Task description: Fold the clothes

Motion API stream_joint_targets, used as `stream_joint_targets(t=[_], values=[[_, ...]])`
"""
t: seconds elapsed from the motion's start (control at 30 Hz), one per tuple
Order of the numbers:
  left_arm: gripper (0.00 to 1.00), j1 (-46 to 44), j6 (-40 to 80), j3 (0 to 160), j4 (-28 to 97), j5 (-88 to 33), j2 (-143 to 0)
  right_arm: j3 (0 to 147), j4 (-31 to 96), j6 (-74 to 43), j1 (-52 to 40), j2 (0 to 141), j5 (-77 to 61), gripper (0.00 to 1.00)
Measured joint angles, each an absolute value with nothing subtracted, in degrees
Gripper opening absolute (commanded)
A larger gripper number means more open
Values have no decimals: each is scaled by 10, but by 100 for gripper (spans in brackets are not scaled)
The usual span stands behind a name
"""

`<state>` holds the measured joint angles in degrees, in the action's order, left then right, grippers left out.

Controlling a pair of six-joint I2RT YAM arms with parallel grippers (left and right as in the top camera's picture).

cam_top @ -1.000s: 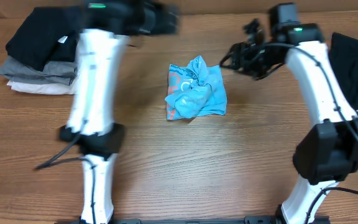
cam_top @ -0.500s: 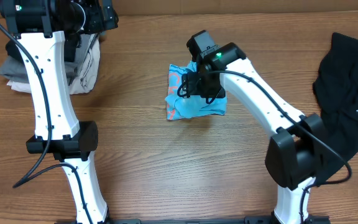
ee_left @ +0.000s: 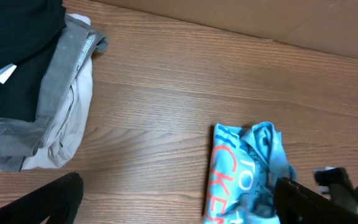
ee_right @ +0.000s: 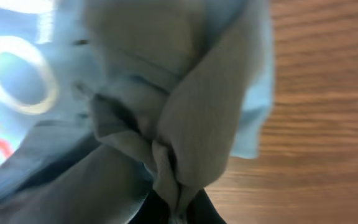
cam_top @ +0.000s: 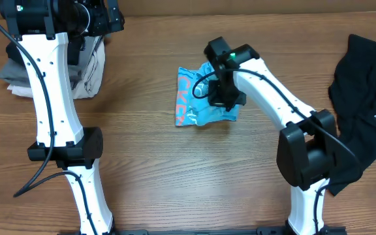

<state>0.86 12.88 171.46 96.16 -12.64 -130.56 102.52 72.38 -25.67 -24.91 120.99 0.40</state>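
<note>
Right end effector [cam_top: 222,99] now on T-shirt [cam_top: 191,108]

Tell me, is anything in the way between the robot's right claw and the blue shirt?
Nothing visible is. The right gripper sits right on the light blue T-shirt, pinched shut on a bunched fold of its cloth.

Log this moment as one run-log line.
phase: grasp; right claw: shut on crumpled light blue T-shirt; left claw: open, empty; loose black garment: untouched, table's right edge
</note>
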Motion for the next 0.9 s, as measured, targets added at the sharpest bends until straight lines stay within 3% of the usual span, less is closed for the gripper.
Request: stream_joint_targets(t=[0.03,0.13,0.2,0.6,0.9], values=[[100,9,128,1715,962,-126,-1306,1025,729,-256,-241,1210,4,11],[100,9,120,1715,962,-126,-1306,1021,731,-257,-215,1210,4,51],[100,9,118,1715,962,-125,-1306,1007,731,-254,-198,1210,5,61],[100,9,116,1715,960,-109,-1306,1000,736,-172,-162,1199,-30,77],[100,9,116,1715,953,-108,-1306,1014,745,-119,-238,1133,-51,76]])
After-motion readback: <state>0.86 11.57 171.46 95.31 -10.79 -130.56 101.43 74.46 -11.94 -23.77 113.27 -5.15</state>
